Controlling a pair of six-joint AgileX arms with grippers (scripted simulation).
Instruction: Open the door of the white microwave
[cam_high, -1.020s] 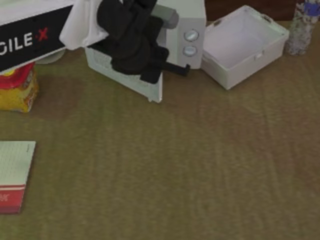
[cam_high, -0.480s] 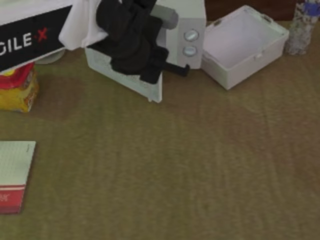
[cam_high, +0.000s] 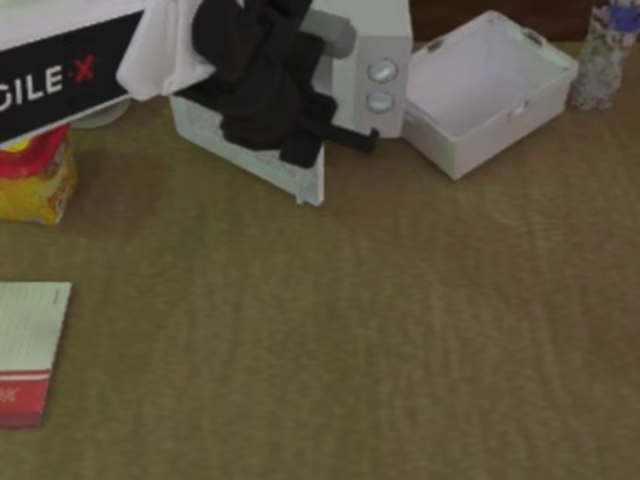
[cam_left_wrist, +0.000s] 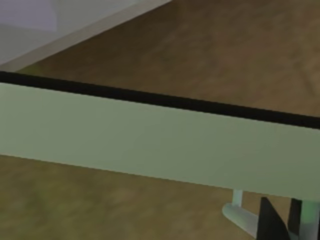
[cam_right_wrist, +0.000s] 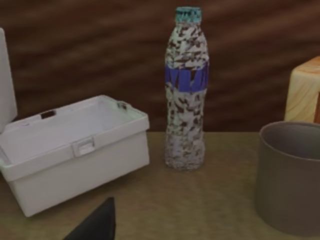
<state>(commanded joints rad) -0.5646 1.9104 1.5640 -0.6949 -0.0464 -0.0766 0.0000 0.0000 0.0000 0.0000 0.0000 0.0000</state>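
Note:
The white microwave (cam_high: 375, 40) stands at the table's back edge with two silver knobs (cam_high: 381, 72) on its side panel. Its door (cam_high: 250, 160) is swung outward and stands at a slant to the oven front. My left gripper (cam_high: 310, 140) is at the door's free end, shut on the door handle. In the left wrist view the door's edge (cam_left_wrist: 150, 140) fills the middle as a pale band, and black fingers (cam_left_wrist: 272, 222) straddle the pale handle bar (cam_left_wrist: 242, 216). Only a dark sliver of my right gripper (cam_right_wrist: 100, 227) shows, parked off the table's right side.
A white lidless bin (cam_high: 490, 90) stands right of the microwave, with a speckled bottle (cam_high: 605, 55) beyond it. A grey cup (cam_right_wrist: 290, 175) and a wooden block (cam_right_wrist: 305, 90) are near the bottle. A yellow packet (cam_high: 35, 175) and a book (cam_high: 30, 350) lie at the left.

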